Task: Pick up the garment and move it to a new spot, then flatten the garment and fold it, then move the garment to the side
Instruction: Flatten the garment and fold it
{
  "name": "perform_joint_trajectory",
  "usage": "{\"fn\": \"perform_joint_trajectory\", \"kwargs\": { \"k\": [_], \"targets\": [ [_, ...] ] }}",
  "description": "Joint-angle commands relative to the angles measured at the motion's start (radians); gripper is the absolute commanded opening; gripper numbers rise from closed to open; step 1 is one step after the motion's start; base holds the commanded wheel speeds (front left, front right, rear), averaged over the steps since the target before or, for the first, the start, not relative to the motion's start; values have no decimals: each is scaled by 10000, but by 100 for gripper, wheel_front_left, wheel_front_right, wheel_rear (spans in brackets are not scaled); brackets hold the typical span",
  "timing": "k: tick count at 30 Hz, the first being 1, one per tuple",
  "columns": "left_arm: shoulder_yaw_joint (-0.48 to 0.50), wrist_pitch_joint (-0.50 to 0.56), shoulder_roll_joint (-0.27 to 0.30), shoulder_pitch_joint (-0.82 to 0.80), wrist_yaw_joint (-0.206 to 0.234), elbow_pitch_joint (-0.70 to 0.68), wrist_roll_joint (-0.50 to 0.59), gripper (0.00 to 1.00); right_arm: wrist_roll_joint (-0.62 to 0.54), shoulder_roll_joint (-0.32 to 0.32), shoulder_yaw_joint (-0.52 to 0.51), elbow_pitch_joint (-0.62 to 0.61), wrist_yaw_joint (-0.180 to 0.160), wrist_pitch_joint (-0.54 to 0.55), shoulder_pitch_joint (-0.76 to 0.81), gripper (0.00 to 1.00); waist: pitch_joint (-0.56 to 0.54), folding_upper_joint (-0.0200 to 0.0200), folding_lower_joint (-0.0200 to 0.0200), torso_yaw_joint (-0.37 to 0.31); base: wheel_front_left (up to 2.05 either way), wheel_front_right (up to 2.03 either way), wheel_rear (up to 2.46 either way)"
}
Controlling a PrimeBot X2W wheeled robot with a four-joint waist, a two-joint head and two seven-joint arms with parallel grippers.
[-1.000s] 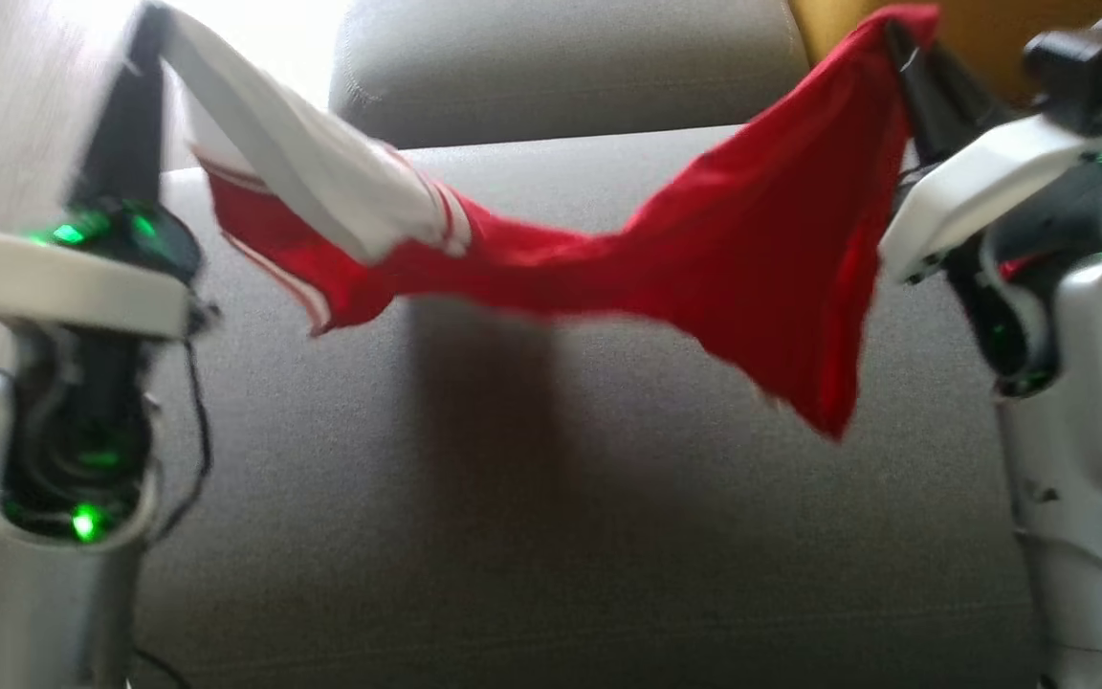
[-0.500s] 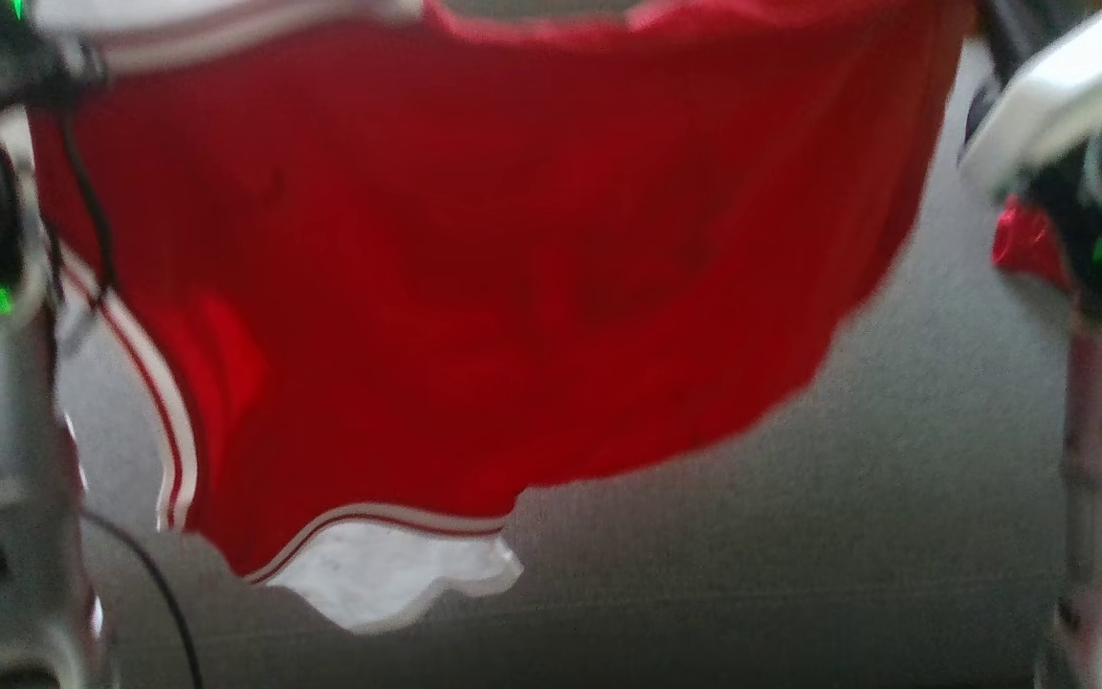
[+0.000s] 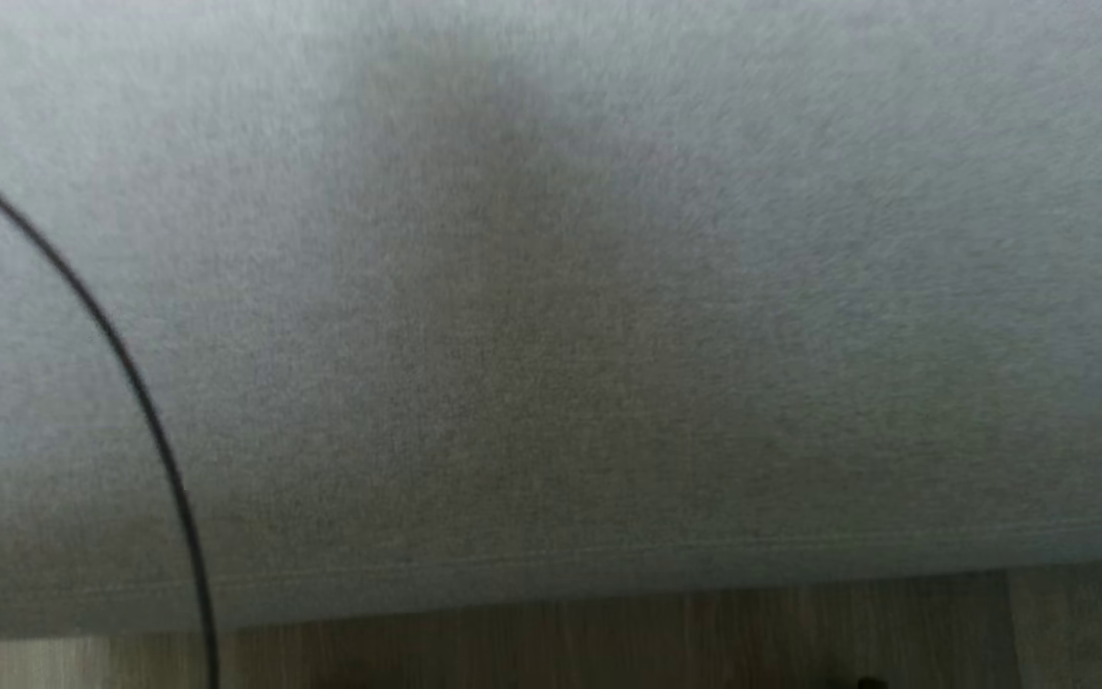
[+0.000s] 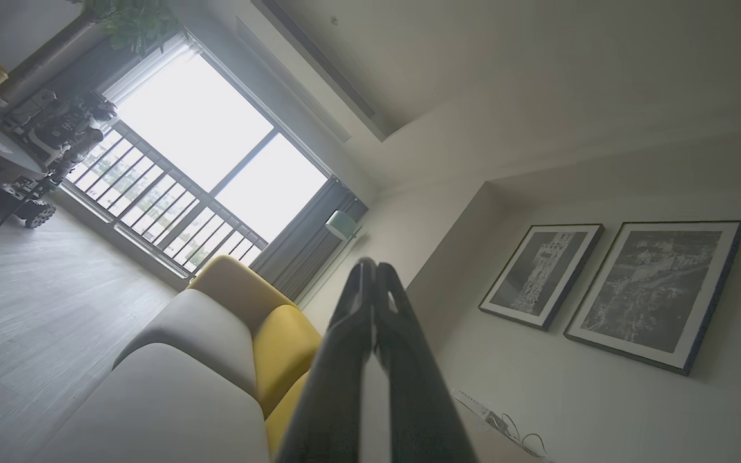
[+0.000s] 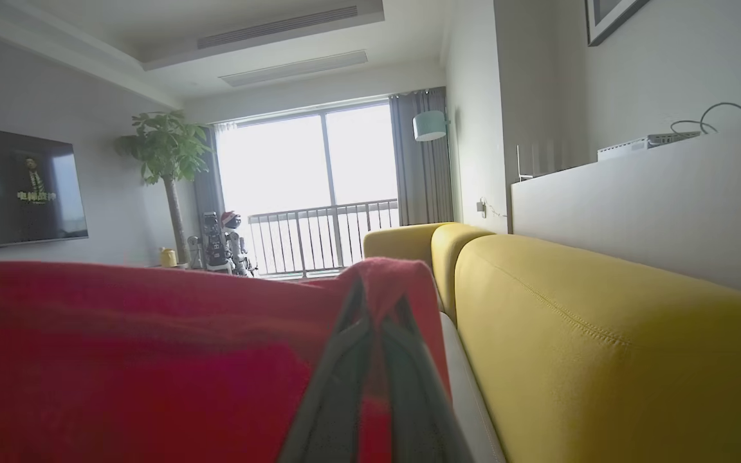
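Observation:
The garment (image 5: 119, 354) is red cloth that fills the lower left of the right wrist view. Its edge is draped over the tips of my right gripper (image 5: 377, 302), which is shut on it, held up at about the height of the sofa's back. In the left wrist view my left gripper (image 4: 370, 265) points up toward the wall and ceiling. Its two dark fingers (image 4: 402, 360) are pressed together, and no cloth shows between them. The head view looks down at the bare grey sofa cushion (image 3: 608, 335).
A thin black cable (image 3: 130, 383) curves across the left of the cushion. Wooden floor (image 3: 704, 632) runs below its front edge. The yellow sofa back (image 5: 602, 347) rises to the right of my right gripper. Two framed pictures (image 4: 653, 289) hang on the wall.
The head view has swung down to the cushion's front edge and the floor. The spread red garment and both arms, which were in it before, are now outside its picture.

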Motion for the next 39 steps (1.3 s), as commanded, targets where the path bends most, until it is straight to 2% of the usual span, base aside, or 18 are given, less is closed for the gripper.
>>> {"fn": "perform_joint_trajectory", "kwargs": {
  "k": [1,6,10,14,19,28,32,39],
  "targets": [
    [18,-306,253,-291,-239,169,160,0,31,202,18,275,-4,-435,-335,0,786,0,-2,297,0,0,0],
    [-269,-1017,-266,-489,-984,1350,358,0,344,-341,699,2009,-4,-1954,-754,0,1331,0,-2,821,0,0,0],
    [-472,-1265,-581,175,-1569,2163,496,0,556,-597,1267,2878,-4,-2971,-509,0,1705,0,-2,1312,0,0,0],
    [-793,-1384,-826,1142,-2059,3020,769,0,753,-816,2037,3586,-4,-3241,385,0,1815,0,-2,1663,0,0,0],
    [-1055,-1447,-984,2309,-2440,3595,1075,0,1339,-871,2658,4066,-4,-3291,1696,0,1497,0,-2,1871,0,0,0],
    [-2022,-1460,-469,4329,-2637,3379,2242,0,2549,-1005,2923,5561,-4,-3110,3124,0,302,0,-2,1836,0,0,0],
    [-3170,-1407,-22,5253,-2642,3208,2561,0,2854,-1078,3198,5969,-4,-2711,3532,0,-228,0,-2,1787,0,0,0],
    [-4211,-1277,745,6558,-2644,2994,2262,0,3299,-1245,3737,6257,-4,-1922,4351,0,-1012,0,-2,1668,0,0,0]
  ]
}}
